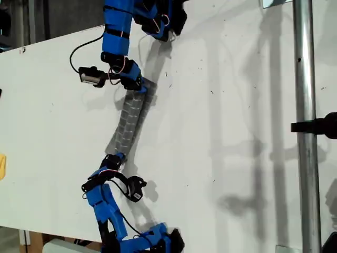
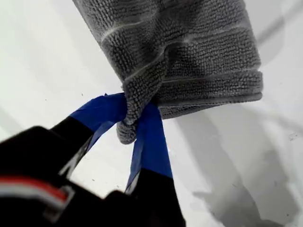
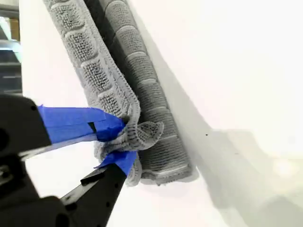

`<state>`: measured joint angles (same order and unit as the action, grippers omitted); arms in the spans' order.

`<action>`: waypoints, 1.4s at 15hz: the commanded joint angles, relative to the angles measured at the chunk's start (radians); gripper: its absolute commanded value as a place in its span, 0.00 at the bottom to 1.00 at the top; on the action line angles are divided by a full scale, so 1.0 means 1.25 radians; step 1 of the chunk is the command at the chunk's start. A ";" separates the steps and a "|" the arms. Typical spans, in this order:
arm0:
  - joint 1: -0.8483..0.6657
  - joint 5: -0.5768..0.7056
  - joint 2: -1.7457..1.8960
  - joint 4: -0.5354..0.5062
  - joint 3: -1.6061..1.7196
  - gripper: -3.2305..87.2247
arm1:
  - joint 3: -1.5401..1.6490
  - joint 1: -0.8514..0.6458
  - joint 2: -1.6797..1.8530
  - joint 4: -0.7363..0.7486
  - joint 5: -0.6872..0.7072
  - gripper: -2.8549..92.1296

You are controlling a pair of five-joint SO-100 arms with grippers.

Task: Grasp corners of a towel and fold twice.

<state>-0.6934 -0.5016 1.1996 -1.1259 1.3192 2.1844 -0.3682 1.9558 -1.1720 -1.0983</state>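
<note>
The grey striped towel (image 1: 129, 118) is bunched into a narrow strip stretched between two blue arms over the white table (image 1: 237, 105). One arm's gripper (image 1: 138, 87) holds its far end, the other arm's gripper (image 1: 116, 157) its near end. I cannot tell which arm is first or second. In the first wrist view, my first gripper (image 2: 135, 108) is shut on a corner (image 2: 127, 132) of the towel (image 2: 189, 52). In the second wrist view, my second gripper (image 3: 124, 142) is shut on a bunched corner (image 3: 147, 132), and the folded towel (image 3: 142, 85) runs away from it.
A vertical metal pole (image 1: 305, 132) with a black clamp (image 1: 321, 125) stands at the exterior view's right. A small yellow object (image 1: 2, 166) sits at the exterior view's left edge. The table's near edge runs close behind the lower arm's base.
</note>
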 commanded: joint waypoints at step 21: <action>-0.126 -0.065 0.439 -0.158 0.153 0.30 | -0.005 0.023 0.484 -0.335 -0.054 0.36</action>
<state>-0.8851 -0.5752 1.5601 -1.3269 1.4266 2.1506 -0.3206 2.3531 -1.5263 -1.1413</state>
